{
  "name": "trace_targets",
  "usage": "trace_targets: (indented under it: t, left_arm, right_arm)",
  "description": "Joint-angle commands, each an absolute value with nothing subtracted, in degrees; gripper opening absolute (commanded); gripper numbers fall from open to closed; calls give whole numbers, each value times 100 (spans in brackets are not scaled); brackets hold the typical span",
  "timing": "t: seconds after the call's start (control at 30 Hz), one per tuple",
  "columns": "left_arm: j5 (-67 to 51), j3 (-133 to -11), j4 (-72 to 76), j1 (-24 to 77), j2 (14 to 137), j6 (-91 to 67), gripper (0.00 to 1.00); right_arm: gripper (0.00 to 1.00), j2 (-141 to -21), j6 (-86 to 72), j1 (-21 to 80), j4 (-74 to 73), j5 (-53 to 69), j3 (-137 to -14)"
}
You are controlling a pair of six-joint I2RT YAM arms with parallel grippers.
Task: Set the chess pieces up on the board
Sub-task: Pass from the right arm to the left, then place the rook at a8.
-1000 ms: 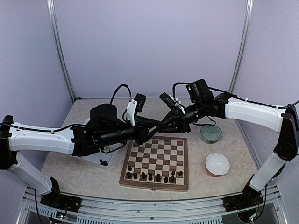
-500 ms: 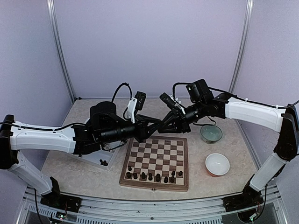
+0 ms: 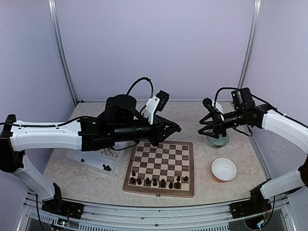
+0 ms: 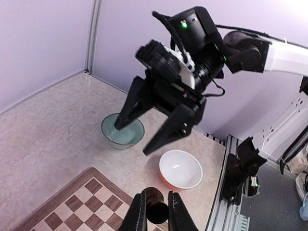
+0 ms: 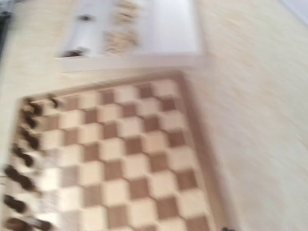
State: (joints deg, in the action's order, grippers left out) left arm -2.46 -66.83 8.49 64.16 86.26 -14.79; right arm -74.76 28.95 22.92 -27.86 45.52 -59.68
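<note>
Above the far edge of the board (image 3: pixel 161 163), the left pincer (image 3: pixel 176 129) is clenched on one dark chess piece (image 4: pixel 155 208).
Its two fingers (image 4: pixel 138 214) squeeze the piece from both sides, up in the air. The right pincer (image 3: pixel 204 134) hangs close by with its fingers spread wide and nothing between them, next to the green bowl (image 3: pixel 218 139). A white bowl (image 3: pixel 224 169) sits on the counter (image 3: pixel 82 185) right of the board. A row of dark pieces (image 3: pixel 156 182) stands along the board's near edge. A white tray (image 3: pixel 89 161) left of the board holds a few more pieces.
</note>
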Motion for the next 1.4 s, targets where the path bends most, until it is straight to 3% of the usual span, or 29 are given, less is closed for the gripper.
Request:
trace_targets:
  t: [0.0,0.2,0.53,1.37]
  left_arm:
    - [-340,-7167,-354,6753,9232,-879,13]
    - [-205,-7962,-1032,7358,10167,-469,13]
    - [-329,-9064,-1879,7715,11453,-18,14]
    - [-15,-9621,-2958,7812,12268,236,14]
  right_arm:
    - [58,-7205,2842,1742,-2073,4375,-5252]
    - [58,-6920,2937,1572,-1556,3428,-4712]
    - [58,-6917,2952,1556,-1567,3480,-4683]
    - [58,-6899,3019,1556,-1586,3555,-4685]
